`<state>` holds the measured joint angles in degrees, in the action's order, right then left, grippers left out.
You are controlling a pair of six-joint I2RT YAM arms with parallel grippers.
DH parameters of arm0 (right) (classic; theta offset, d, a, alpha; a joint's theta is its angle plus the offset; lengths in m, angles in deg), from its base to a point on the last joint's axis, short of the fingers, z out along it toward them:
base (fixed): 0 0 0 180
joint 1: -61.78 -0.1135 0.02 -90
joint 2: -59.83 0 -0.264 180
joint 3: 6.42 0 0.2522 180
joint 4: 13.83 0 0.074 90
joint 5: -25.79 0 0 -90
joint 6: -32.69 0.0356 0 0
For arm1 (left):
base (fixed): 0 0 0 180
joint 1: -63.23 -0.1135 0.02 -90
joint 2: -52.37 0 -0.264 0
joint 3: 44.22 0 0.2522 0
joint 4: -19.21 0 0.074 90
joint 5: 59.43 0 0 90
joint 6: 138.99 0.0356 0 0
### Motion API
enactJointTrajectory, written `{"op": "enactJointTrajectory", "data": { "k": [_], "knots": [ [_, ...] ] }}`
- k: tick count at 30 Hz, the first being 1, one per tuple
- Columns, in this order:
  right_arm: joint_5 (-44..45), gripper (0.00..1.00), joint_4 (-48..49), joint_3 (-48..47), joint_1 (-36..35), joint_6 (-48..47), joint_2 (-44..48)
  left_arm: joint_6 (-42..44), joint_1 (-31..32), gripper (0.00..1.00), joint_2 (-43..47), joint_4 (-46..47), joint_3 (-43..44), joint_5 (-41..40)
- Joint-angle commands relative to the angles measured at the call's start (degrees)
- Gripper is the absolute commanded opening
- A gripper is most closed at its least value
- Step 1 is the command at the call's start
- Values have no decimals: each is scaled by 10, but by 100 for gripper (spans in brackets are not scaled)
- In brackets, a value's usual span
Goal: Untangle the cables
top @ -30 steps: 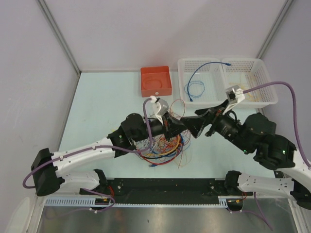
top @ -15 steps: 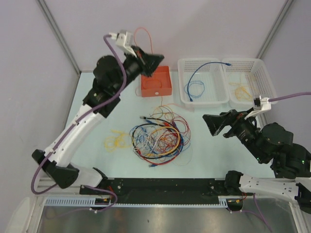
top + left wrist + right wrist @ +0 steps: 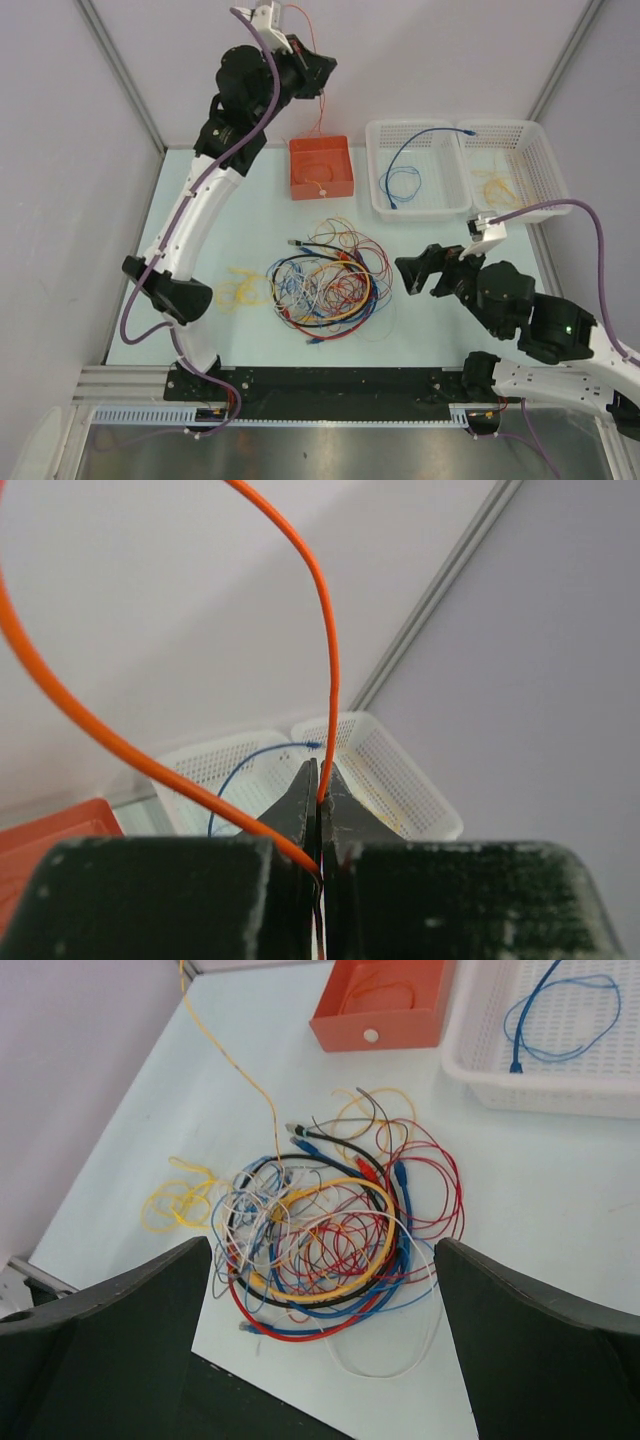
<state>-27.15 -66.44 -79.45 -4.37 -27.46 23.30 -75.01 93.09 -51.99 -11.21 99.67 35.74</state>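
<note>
The cables (image 3: 325,285) lie in a tangled pile of red, blue, yellow, black and white loops in the middle of the table. The pile also shows in the right wrist view (image 3: 330,1230). My left gripper (image 3: 318,72) is raised high over the back of the table. It is shut on a thin orange wire (image 3: 325,610), which hangs down over the orange bin (image 3: 322,165). My right gripper (image 3: 412,272) is open and empty, just right of the pile. In its wrist view the fingers frame the pile (image 3: 322,1250).
A loose yellow wire bundle (image 3: 238,288) lies left of the pile. Two white baskets stand at the back right. One (image 3: 418,205) holds a blue cable (image 3: 400,180), the other (image 3: 545,170) a yellow one. A thin yellow wire (image 3: 225,1050) rises from the pile toward the top left.
Both grippers left the pile. My left arm swung up and back with the orange wire, lifting it higher over the orange bin. My right gripper drew back right, then edged back left.
</note>
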Motion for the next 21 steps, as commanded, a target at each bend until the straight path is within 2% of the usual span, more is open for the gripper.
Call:
{"op": "enactJointTrajectory", "data": {
  "k": [1,5,9,16,21],
  "knots": [
    [-28,100,85,51,6,-29,-14,-25,5,0,48,15,-51,36],
    [-100,100,209,84,26,-65,-54,-19,20,0,76,-1,-72,39],
    [-152,100,291,87,51,-93,-124,-17,32,0,93,-22,-73,37],
    [-173,99,414,88,58,-120,-252,-19,39,0,134,-25,-115,42],
    [-189,97,476,88,65,-105,-293,-18,40,0,167,-21,-146,46]
  ]
}}
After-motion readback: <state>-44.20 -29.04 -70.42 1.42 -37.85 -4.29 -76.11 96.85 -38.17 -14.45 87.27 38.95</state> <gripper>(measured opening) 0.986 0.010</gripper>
